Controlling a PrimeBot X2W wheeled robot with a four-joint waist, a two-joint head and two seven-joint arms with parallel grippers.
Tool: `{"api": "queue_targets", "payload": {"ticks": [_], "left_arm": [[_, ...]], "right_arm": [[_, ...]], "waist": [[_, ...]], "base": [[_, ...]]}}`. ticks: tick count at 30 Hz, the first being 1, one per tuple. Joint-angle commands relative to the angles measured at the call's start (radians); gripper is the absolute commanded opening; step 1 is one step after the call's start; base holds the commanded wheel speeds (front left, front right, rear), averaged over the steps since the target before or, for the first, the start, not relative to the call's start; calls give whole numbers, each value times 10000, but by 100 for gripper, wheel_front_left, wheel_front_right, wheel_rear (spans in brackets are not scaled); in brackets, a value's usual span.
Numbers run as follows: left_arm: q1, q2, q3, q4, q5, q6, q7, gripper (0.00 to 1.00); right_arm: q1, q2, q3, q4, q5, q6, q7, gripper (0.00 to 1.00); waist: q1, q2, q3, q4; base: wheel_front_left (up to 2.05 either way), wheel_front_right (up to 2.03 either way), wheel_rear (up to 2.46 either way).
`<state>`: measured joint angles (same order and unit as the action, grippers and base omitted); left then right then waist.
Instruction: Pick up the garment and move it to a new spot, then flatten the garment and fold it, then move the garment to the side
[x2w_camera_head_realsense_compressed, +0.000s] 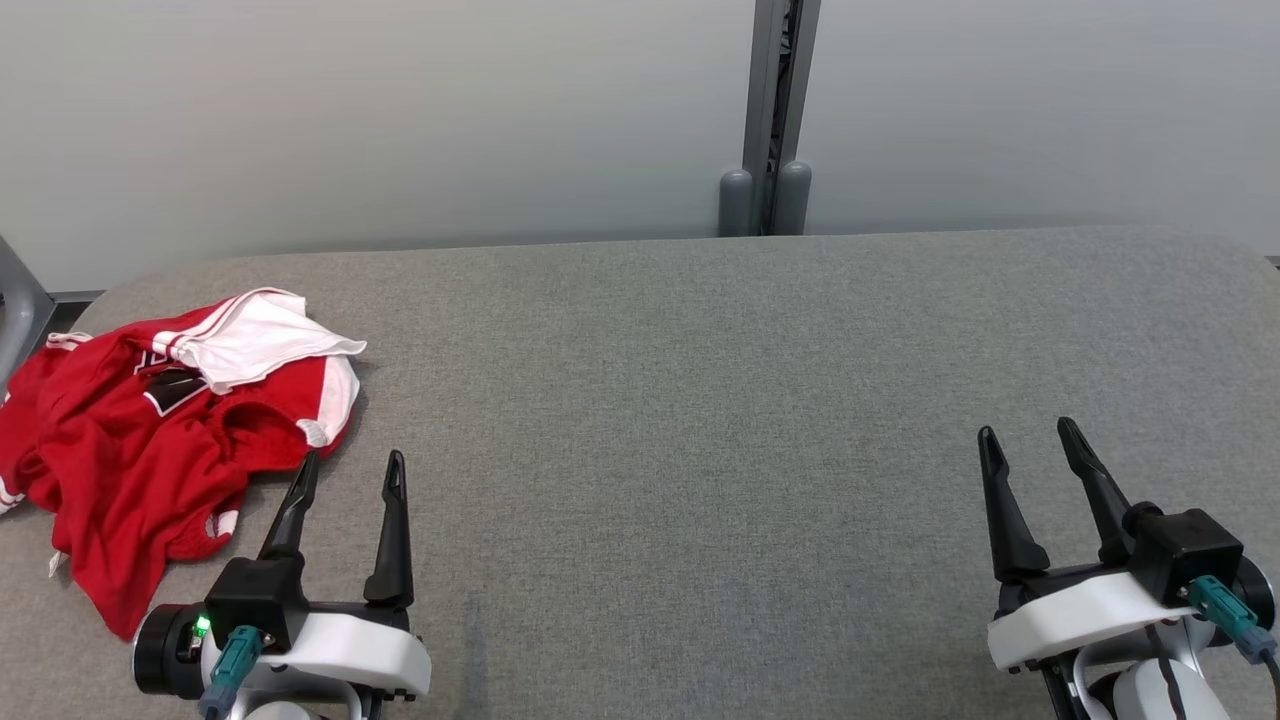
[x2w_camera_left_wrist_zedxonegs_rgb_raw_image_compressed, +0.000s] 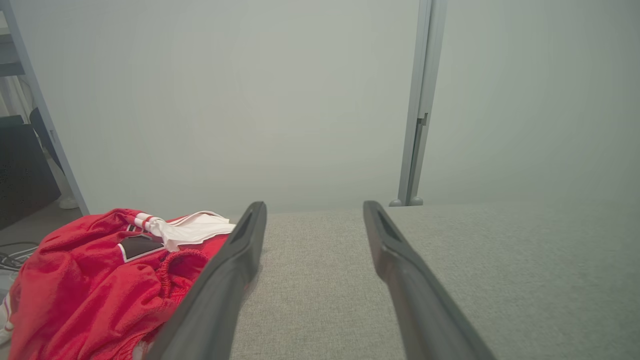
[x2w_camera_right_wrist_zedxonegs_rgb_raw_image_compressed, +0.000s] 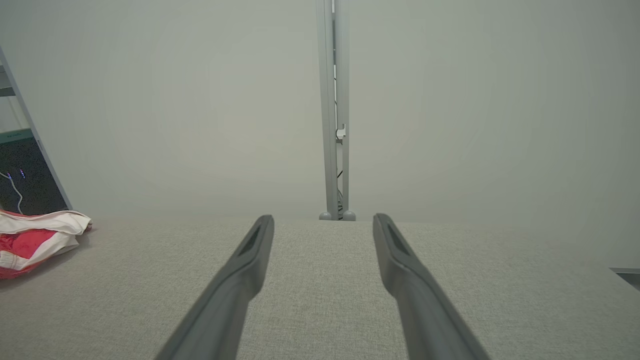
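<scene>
Seemingly nothing is done yet: the crumpled red-and-white jersey garment (x2w_camera_head_realsense_compressed: 150, 440) lies at the left end of the grey fabric bench (x2w_camera_head_realsense_compressed: 680, 400), the left gripper (x2w_camera_head_realsense_compressed: 352, 460) just beside it, the right gripper (x2w_camera_head_realsense_compressed: 1027, 430) well apart, both with fingers wide and empty.

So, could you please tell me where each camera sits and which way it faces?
Head view: on the head, looking forward and down at the grey table; left gripper lower left, right gripper lower right, both open.
Left wrist view: on the left wrist, looking along its fingers toward the wall; garment at left.
Right wrist view: on the right wrist, looking along its fingers toward the post.
Shared: all three show the garment and post.
</scene>
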<state>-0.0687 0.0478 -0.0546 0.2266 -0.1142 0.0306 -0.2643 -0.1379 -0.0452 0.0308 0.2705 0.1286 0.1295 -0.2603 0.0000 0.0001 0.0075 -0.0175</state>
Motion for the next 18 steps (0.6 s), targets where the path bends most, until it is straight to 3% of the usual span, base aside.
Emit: {"api": "queue_targets", "payload": {"ticks": [1, 18], "left_arm": [[-140, 47, -4, 0, 0, 25, -16, 100], [-163, 47, 22, 154, -54, 41, -16, 100]], "right_arm": [[-71, -95, -29, -2, 68, 22, -63, 100], [3, -95, 10, -17, 125, 22, -62, 100]], "waist": [[0, -1, 2, 5], [0, -1, -57, 345]], "base": [[0, 0, 0], [0, 0, 0]]}}
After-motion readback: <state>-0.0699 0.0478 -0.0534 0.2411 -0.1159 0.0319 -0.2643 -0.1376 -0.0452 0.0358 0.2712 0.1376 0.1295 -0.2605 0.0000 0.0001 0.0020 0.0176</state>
